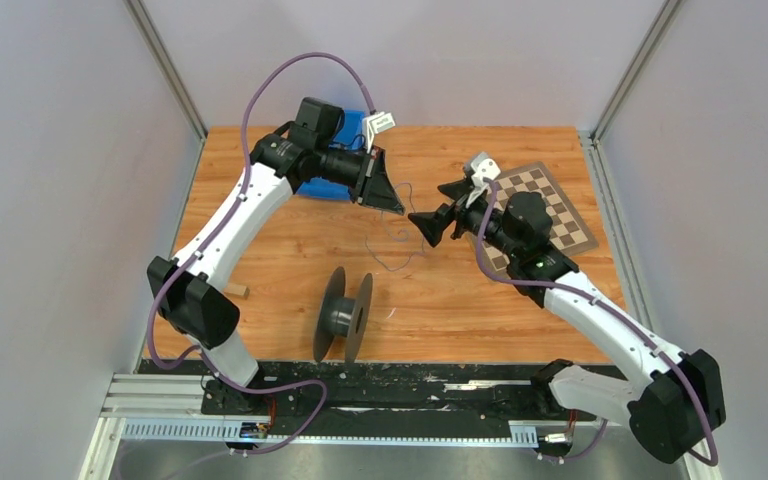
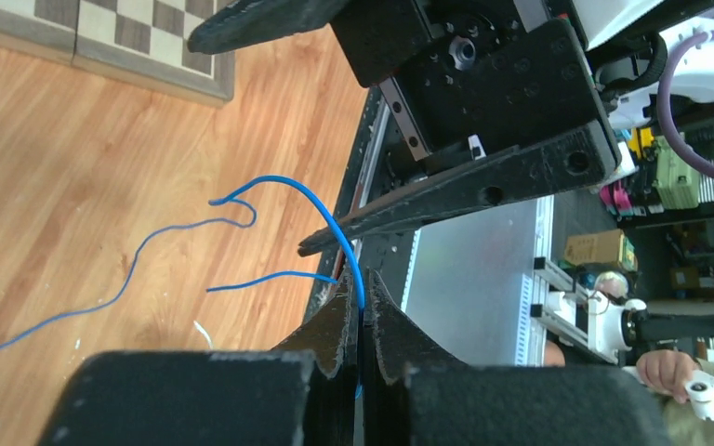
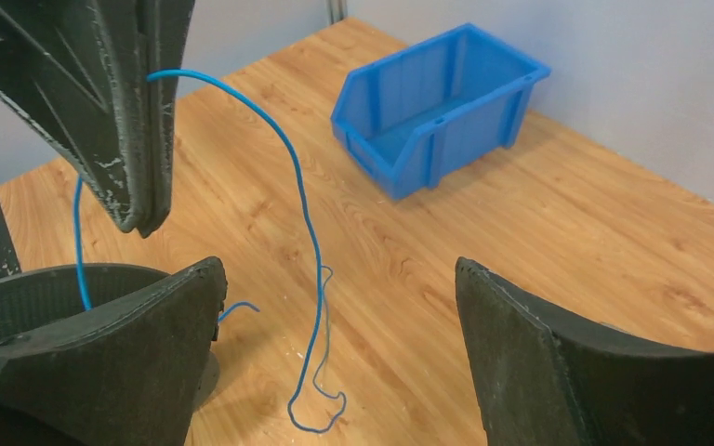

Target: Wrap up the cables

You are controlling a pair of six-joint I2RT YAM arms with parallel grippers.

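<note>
Behind spool point(image 1: 343, 316) cables point(image 3: 313, 237); bin point(image 3: 437, 111) rear-left, chessboard point(image 1: 560, 205) right.

Dangling wire point(image 3: 310, 232) centre; bare table point(image 1: 440, 310) beside spool point(image 1: 344, 317).

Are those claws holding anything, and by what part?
The left gripper pinches the thin blue wire, somewhere along its length, between its fingertips; the right gripper is open and empty.

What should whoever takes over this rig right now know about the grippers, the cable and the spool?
Left gripper: shut on the cable, held above the table.
Right gripper: open, facing it, holding nothing.
The rest of the cable trails in loose loops on the table.
Spool stands on its rims nearer the bases, no turns visible.
Done: cable grasped. Left: all the winding.
</note>
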